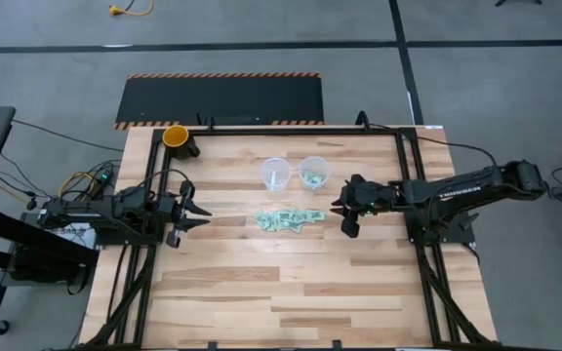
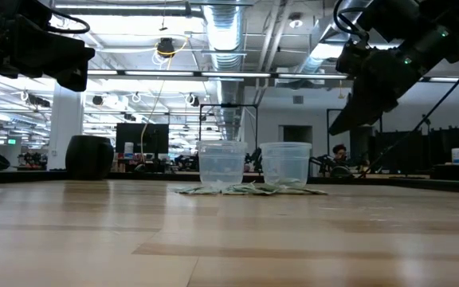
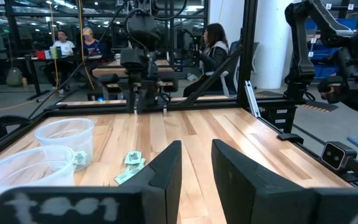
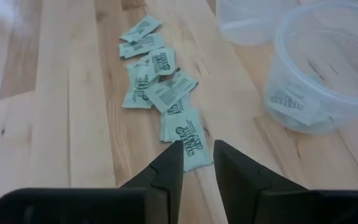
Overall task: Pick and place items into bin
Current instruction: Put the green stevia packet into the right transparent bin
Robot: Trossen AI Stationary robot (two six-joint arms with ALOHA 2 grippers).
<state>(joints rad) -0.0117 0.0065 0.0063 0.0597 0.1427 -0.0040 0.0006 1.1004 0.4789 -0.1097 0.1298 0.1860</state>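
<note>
Several small pale green-and-white packets lie in a loose pile on the wooden table; they also show in the right wrist view. Two clear plastic cups stand just beyond them: the left one looks empty, and the right one holds a few packets. My right gripper hovers above the pile's right end, with its fingers a narrow gap apart and nothing between them. My left gripper waits at the table's left, raised, also with a narrow gap and empty.
A black mug, orange inside, stands at the table's far left corner. A black frame runs along the table's far edge and sides. Bare wood lies between the pile and the near edge. People sit in the room beyond the table.
</note>
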